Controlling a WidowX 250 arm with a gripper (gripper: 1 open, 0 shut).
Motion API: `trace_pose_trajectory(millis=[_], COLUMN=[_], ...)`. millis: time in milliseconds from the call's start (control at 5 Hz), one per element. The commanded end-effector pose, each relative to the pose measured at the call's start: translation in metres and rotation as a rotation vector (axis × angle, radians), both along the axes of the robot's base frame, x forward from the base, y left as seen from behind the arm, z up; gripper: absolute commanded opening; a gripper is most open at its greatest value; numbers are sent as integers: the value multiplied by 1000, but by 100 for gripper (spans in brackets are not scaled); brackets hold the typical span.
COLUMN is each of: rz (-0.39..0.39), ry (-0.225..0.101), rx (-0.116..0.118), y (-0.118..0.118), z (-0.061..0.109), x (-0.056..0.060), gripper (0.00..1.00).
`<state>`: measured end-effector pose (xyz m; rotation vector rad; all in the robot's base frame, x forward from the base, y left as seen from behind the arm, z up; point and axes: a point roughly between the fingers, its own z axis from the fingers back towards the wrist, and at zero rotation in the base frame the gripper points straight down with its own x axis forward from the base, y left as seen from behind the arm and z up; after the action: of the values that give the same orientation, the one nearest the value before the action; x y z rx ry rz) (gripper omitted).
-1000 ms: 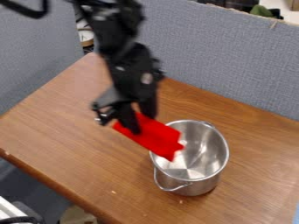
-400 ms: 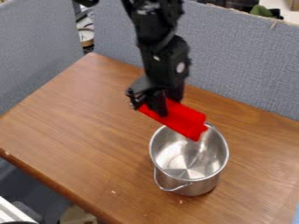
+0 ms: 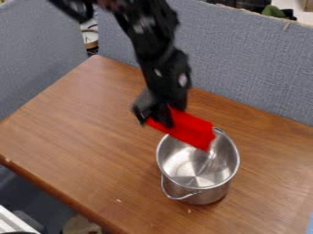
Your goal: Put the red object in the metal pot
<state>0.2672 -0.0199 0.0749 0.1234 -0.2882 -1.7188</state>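
The red object (image 3: 186, 129), a long red block, hangs tilted over the far left rim of the metal pot (image 3: 199, 168), its lower end reaching above the pot's opening. My gripper (image 3: 154, 115) is shut on the block's upper left end. The black arm comes down from the upper left of the view. The shiny pot stands on the wooden table near its front right, and I see nothing inside it.
The wooden table (image 3: 73, 128) stretches to the left and front of the pot. Grey partition walls (image 3: 244, 55) rise behind the table. The table's front edge runs slantwise to the lower left of the pot.
The arm has carried the red block up and to the right, from the pot's left side to above its far rim. Lately it has sunk slightly lower over the rim.
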Motion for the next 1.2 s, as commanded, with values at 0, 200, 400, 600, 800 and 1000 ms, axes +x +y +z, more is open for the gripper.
trace_pose_trajectory(millis=[0,200,400,600,800,1000], rz=[53,44,25,-174,-384,-194], ry=[-55,-35,-17,-12,16,5], rx=[-34,-67,-88,-74,-55,-55], y=[-18,-43,-71,-69,-78,-62], z=[-17,-20,-25,-14,0,-7], x=[-3,-21,-37,-26,-16,-30], gripper=[0,100,100,0,100,100])
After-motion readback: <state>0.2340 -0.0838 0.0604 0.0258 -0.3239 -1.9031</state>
